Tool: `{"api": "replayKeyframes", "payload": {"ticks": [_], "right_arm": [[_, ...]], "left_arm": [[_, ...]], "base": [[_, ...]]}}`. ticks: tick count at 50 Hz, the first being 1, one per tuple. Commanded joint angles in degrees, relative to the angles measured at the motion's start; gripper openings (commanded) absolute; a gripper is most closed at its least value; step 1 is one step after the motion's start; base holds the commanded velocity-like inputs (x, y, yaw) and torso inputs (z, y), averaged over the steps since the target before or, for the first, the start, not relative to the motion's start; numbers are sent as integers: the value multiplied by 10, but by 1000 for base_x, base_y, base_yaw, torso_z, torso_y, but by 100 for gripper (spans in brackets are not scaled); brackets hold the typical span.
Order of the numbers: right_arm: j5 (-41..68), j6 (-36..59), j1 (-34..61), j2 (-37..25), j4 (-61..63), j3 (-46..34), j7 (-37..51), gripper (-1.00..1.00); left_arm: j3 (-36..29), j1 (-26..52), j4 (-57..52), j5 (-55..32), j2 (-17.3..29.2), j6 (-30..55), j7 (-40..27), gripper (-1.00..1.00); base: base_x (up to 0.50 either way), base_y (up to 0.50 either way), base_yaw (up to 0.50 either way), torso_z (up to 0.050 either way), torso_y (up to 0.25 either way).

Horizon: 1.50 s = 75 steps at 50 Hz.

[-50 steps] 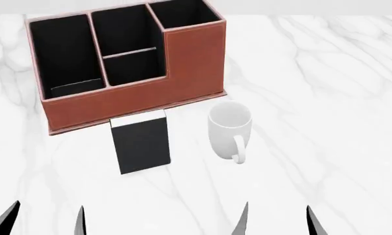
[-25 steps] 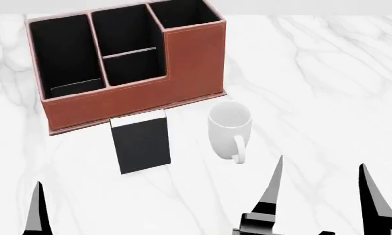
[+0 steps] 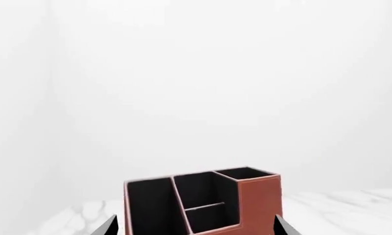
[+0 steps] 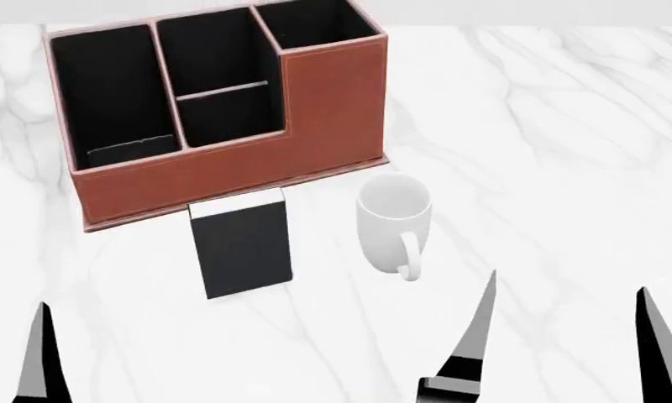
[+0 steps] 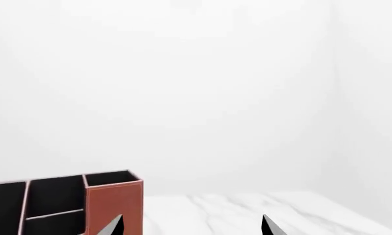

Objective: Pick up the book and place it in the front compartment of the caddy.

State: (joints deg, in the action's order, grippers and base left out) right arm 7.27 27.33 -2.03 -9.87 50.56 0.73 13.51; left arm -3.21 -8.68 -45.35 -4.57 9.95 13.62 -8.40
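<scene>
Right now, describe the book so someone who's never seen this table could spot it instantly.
Find the reddish-brown caddy at the back of the white marble table. Just in front of its front wall stands the book, with a white mug to its right. It is the only flat black rectangle there, with a white strip along its top edge.
</scene>
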Motion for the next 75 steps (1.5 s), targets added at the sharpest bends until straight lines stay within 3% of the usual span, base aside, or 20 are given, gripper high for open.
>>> {"api": "replayKeyframes", "payload": {"ticks": [1,75], "right_arm": [[2,-2,-24,-5,11,2,10,100],[60,-13,-28,-43,8,-7,50,100]], "left_arm": [[-5,-3,-21,-4,6,8,-6,100],[-31,-2,-32,-19,47,2,-43,100]], "base": [[0,0,0,0,0],[474,0,0,0,1]]}}
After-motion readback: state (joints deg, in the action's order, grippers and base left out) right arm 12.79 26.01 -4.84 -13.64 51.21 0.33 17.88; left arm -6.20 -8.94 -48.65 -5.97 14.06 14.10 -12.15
